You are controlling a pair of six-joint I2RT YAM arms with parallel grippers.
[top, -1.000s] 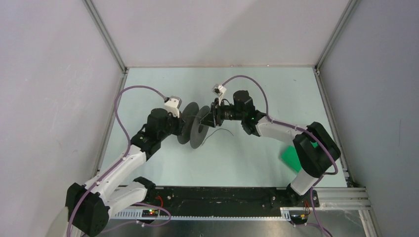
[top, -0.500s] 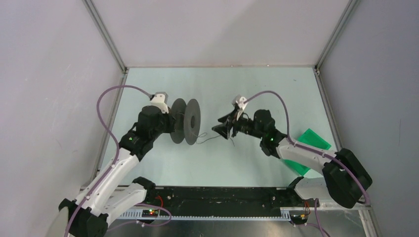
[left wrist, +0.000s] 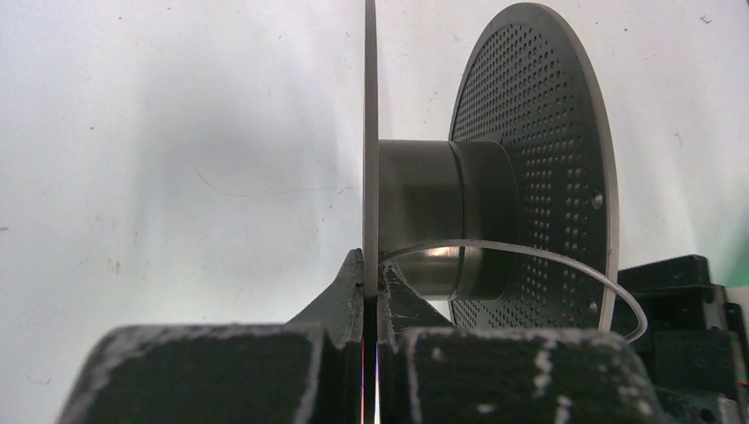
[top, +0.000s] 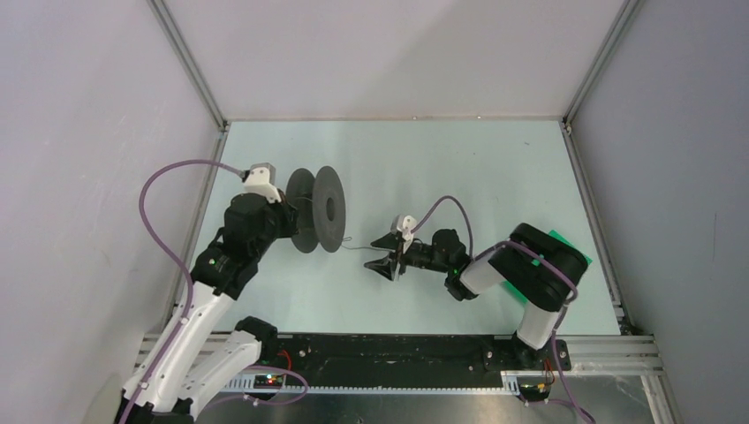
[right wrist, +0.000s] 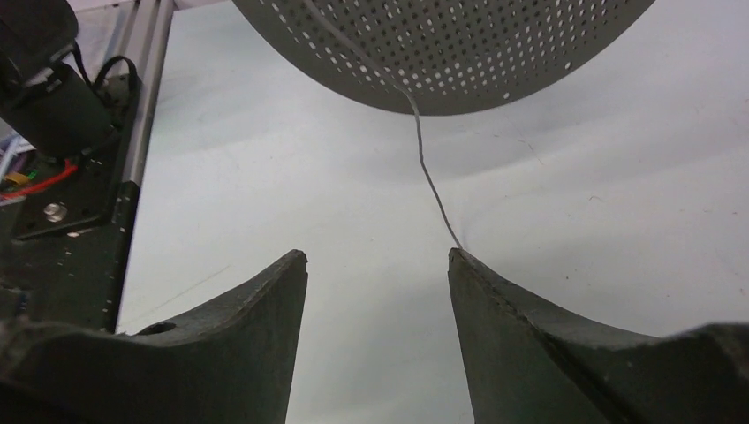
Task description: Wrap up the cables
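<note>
A big dark grey round spool point(top: 318, 209) is held upright at the left of the table. My left gripper point(top: 284, 218) is shut on the rim of its near flange point(left wrist: 370, 159). A hair-fine grey cable point(top: 358, 245) trails from the spool onto the table toward my right gripper point(top: 382, 253). My right gripper is open and empty, low over the table. In the right wrist view the cable point(right wrist: 427, 177) runs down from the perforated flange point(right wrist: 442, 44) and ends by the right fingertip point(right wrist: 459, 261). In the left wrist view the cable point(left wrist: 565, 261) loops past the spool's core.
A green flat piece point(top: 514, 281) lies at the right, partly hidden under my right arm. The black base rail point(top: 389, 349) runs along the table's near edge. Grey walls close the table on three sides.
My left arm has carried the spool to the left and back. My right gripper has let go, drawn away from the spool and dropped low toward the near middle of the table.
</note>
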